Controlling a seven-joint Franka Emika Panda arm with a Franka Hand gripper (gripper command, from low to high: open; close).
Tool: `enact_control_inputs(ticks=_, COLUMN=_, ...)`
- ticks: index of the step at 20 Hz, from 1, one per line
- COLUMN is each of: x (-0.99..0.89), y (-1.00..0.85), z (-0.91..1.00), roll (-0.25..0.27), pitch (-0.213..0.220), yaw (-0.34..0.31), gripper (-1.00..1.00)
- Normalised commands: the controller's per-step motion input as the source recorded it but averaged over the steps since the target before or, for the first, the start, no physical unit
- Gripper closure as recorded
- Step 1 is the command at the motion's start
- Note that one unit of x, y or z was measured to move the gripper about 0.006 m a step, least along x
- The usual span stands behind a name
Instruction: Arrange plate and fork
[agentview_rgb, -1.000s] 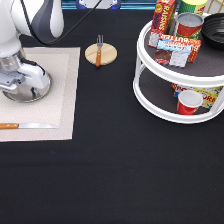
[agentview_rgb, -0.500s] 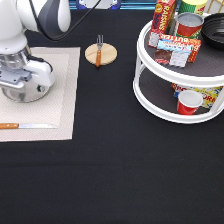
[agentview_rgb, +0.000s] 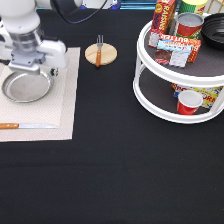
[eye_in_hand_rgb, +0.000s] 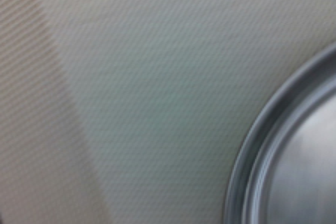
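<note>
- 1 plate (agentview_rgb: 27, 86) on the beige placemat (agentview_rgb: 67, 107), far left; its rim (eye_in_hand_rgb: 259, 150) shows in wrist view.
- My claw (agentview_rgb: 34, 70) sits over the plate's far edge; it's open.
- 1 fork (agentview_rgb: 99, 50) on 1 wooden disc (agentview_rgb: 107, 56), right of mat.
- 1 knife (agentview_rgb: 25, 126) on mat's near edge.
- 1 two-tier rack (agentview_rgb: 150, 95) at right: "RAISINS" box (agentview_rgb: 164, 15), 1 red cup (agentview_rgb: 189, 102).

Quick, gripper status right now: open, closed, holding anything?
Gripper: open, holding nothing; it sits over the top rim of the plate on the placemat. The fork lies on the wooden disc, untouched.
</note>
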Motion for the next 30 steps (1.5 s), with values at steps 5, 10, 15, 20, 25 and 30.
enact_control_inputs(ticks=5, x=-0.83, y=0.66, z=0.01, roll=-0.037, pitch=-0.055, yaw=0.043, gripper=-1.00)
enact_control_inputs(ticks=10, x=-0.68, y=0.79, z=0.00, roll=-0.048, pitch=-0.046, yaw=0.030, gripper=-1.00)
enact_control_inputs(ticks=15, x=-0.59, y=0.77, z=-0.01, roll=-0.024, pitch=-0.042, yaw=0.063, gripper=-1.00)
enact_control_inputs(ticks=20, x=-0.45, y=0.77, z=-0.01, roll=-0.037, pitch=-0.042, yaw=0.078, gripper=-1.00)
enact_control_inputs(ticks=25, x=-0.39, y=0.77, z=-0.06, roll=-0.077, pitch=-0.048, yaw=0.067, gripper=-1.00)
enact_control_inputs(ticks=30, x=-0.54, y=0.67, z=-0.16, roll=-0.079, pitch=-0.057, yaw=0.066, gripper=-1.00)
